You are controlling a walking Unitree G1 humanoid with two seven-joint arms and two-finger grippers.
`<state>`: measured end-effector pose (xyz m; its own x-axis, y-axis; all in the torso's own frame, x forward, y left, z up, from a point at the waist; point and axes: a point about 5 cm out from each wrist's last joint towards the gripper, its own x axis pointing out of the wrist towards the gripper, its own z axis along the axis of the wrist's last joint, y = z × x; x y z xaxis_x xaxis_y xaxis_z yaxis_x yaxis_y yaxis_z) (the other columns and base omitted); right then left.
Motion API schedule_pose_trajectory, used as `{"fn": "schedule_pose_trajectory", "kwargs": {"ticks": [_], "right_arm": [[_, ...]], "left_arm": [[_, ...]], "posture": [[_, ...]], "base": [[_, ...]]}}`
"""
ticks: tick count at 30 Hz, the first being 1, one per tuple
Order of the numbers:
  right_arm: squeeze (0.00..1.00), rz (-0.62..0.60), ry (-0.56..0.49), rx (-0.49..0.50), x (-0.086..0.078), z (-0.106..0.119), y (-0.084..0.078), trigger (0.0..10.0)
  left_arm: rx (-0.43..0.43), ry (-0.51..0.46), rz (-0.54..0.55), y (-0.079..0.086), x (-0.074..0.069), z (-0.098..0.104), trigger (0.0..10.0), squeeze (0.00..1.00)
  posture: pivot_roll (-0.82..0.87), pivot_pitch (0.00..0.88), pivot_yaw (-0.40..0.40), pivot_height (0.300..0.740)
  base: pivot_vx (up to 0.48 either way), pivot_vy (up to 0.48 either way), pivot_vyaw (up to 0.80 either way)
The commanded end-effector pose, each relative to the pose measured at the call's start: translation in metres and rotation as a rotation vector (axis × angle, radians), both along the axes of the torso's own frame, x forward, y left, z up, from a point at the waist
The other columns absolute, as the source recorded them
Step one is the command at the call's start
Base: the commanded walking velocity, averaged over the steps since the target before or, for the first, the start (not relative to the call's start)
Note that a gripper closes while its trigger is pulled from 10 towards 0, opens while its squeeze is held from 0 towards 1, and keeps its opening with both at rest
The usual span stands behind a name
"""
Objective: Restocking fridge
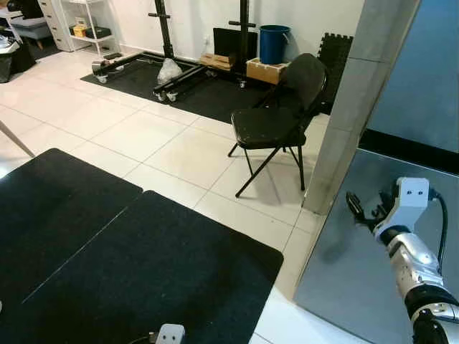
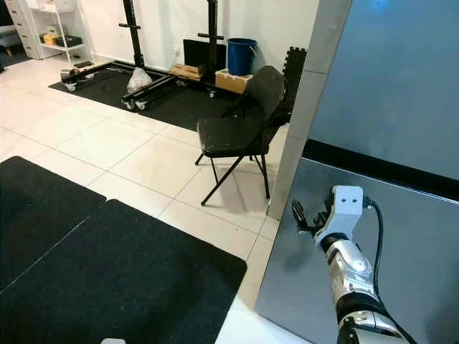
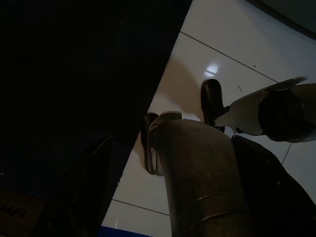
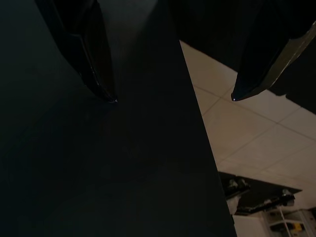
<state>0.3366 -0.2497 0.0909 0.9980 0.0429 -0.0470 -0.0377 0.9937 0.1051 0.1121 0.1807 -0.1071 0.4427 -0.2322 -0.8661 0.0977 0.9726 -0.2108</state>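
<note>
1. Reaching with my right gripper (image 1: 356, 208), fingers spread wide, empty, at the lower fridge door (image 1: 358, 272) near its left edge.
2. Door lies shut; judged step: opening it or just closed.
3. Folding chair (image 1: 276, 118) stands near.

Fridge (image 1: 358, 265) grey steel; chair (image 1: 276, 118) black; mats (image 1: 143, 272) black; floor (image 1: 136, 136) cream tile; bucket (image 1: 274, 43) blue.

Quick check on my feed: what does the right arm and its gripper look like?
The right arm is jointed silver metal with a dark elbow section. A white box with two small dots caps the wrist, a black cable loops beside it, and the right gripper has two long black fingers.
</note>
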Motion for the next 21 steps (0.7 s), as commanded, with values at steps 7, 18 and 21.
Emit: {"fn": "schedule_pose_trajectory", "kwargs": {"ticks": [7,18,21], "right_arm": [[0.00,-0.005,-0.090,-0.021,0.016,0.026,0.007,10.0],[0.00,0.082,0.060,-0.051,0.013,0.003,0.021,10.0],[0.00,0.182,0.213,-0.095,-0.003,-0.028,0.030,10.0]], "left_arm": [[0.003,0.044,-0.021,0.003,-0.014,-0.003,10.0,0.00],[0.000,0.039,-0.028,0.002,-0.012,-0.003,10.0,0.00],[-0.006,0.037,-0.028,0.001,-0.010,-0.003,10.0,0.00]], "posture": [[0.00,0.000,-0.057,0.740],[0.00,0.000,-0.061,0.740],[0.00,0.000,-0.062,0.740]], "base": [[0.000,0.000,0.00],[0.000,0.000,0.00],[0.000,0.000,0.00]]}}
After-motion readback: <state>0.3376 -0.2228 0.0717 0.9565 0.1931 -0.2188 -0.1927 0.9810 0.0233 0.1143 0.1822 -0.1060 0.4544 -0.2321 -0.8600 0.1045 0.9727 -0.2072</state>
